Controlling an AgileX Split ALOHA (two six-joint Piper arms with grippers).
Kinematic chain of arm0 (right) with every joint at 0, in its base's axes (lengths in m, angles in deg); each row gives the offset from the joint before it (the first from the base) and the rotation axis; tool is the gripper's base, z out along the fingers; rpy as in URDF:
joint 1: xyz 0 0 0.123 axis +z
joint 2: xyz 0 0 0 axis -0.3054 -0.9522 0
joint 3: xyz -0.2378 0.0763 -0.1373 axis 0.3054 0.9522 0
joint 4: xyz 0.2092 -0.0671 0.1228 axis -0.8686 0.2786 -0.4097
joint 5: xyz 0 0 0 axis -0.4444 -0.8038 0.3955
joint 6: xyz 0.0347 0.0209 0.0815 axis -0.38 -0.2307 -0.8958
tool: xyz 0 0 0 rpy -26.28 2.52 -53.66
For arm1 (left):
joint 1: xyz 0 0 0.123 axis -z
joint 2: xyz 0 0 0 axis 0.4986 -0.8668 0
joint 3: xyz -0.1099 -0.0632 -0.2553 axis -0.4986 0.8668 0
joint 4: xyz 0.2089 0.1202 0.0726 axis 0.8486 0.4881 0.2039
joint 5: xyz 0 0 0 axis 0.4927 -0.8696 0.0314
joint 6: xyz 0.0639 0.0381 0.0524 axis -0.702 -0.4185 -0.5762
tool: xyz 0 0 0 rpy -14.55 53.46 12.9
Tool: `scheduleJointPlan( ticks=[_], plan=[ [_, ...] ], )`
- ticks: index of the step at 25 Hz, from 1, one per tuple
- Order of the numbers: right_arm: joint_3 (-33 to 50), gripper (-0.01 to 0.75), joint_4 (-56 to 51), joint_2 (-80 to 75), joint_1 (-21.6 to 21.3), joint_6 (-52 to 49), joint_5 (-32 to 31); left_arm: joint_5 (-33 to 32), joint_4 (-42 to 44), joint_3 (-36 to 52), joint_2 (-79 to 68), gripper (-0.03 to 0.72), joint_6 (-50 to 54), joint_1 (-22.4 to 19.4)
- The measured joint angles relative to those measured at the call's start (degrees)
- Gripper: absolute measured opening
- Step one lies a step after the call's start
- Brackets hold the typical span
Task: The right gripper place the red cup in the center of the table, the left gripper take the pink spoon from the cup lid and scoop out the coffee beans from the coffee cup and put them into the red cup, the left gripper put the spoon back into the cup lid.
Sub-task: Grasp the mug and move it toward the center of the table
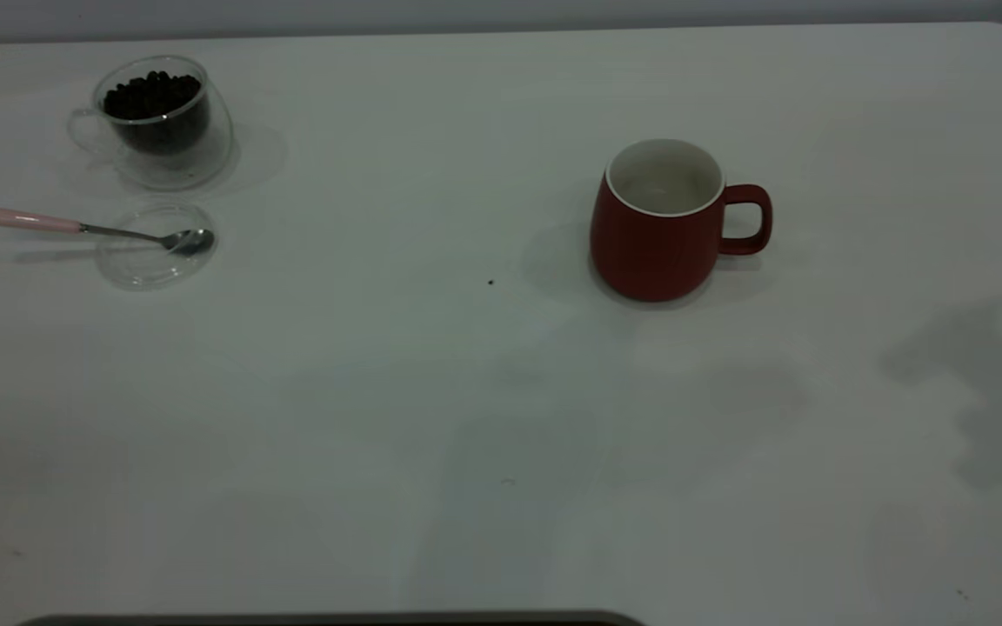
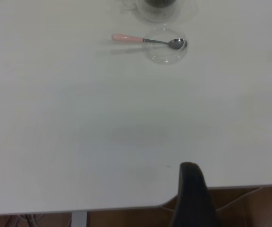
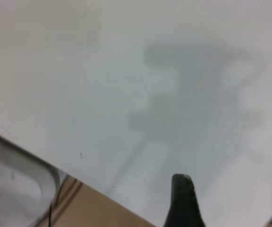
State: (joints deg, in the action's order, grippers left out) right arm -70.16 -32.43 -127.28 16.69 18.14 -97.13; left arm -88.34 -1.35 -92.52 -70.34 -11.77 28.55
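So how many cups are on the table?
2. The coffee cup, clear glass with beans, stands at the far left near the table's back edge; the red cup stands right of the middle. None seem hidden.

The surface (image 1: 501, 417) is plain white with a few tiny dark specks. The red cup (image 1: 653, 248) is dark matte red outside, white inside and at the rim. The pink spoon (image 1: 83, 228) has a pale pink handle and silver bowl. The coffee beans (image 1: 153, 96) are near-black brown in the clear coffee cup (image 1: 197, 152); the cup lid (image 1: 140, 269) is clear too.
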Motion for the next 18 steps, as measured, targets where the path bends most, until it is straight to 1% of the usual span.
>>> scheduleJointPlan(
  ticks=[4,10,15,18],
  plan=[
    [-9.0,0.588,-1.2,-16.1,3.2,7.5,0.0,0.0,0.0,0.0,0.0,0.547,0.0,0.0],
    [-20.5,0.588,-0.8,-31.1,8.2,10.4,-0.2,0.0,0.0,0.0,0.0,0.547,0.0,0.0],
    [-25.1,0.588,2.3,-38.1,11.9,13.0,1.1,0.0,0.0,0.0,0.0,0.547,0.0,0.0],
    [-26.0,0.588,3.3,-39.7,13.8,14.3,4.5,0.0,0.0,0.0,0.0,0.547,0.0,0.0]
  ],
)
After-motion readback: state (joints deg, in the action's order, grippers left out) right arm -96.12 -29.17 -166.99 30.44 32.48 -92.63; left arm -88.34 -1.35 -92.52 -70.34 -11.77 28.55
